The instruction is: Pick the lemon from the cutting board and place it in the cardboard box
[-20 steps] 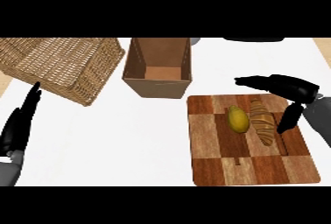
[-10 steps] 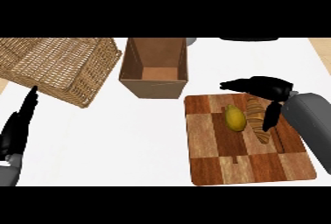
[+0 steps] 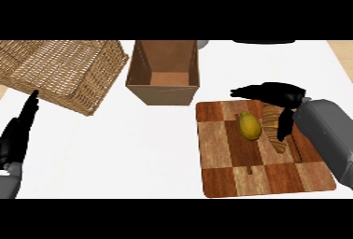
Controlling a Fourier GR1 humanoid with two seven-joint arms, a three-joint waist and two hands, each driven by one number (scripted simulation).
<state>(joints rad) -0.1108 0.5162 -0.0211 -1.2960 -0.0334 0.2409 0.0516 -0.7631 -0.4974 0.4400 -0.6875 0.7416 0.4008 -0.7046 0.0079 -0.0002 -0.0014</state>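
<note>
A yellow lemon [image 3: 249, 125] lies on the upper middle of the wooden cutting board [image 3: 234, 168]. My right hand [image 3: 277, 94] hovers over the board's top right corner, just above and to the right of the lemon, fingers relaxed and open, pointing left, holding nothing. The thumb hangs down beside a croissant [image 3: 274, 127] that lies right of the lemon. The open cardboard box [image 3: 165, 70] stands up and to the left of the board. My left hand [image 3: 18, 135] rests open at the left edge, fingers up.
A large wicker basket [image 3: 59, 70] sits at the upper left, beside the box. White counter [image 3: 117, 154] stretches between my left hand and the board. A dark object shows at the top right edge.
My right hand has moved left and down toward the lemon, now over the board's top right corner. The left hand has barely shifted.
</note>
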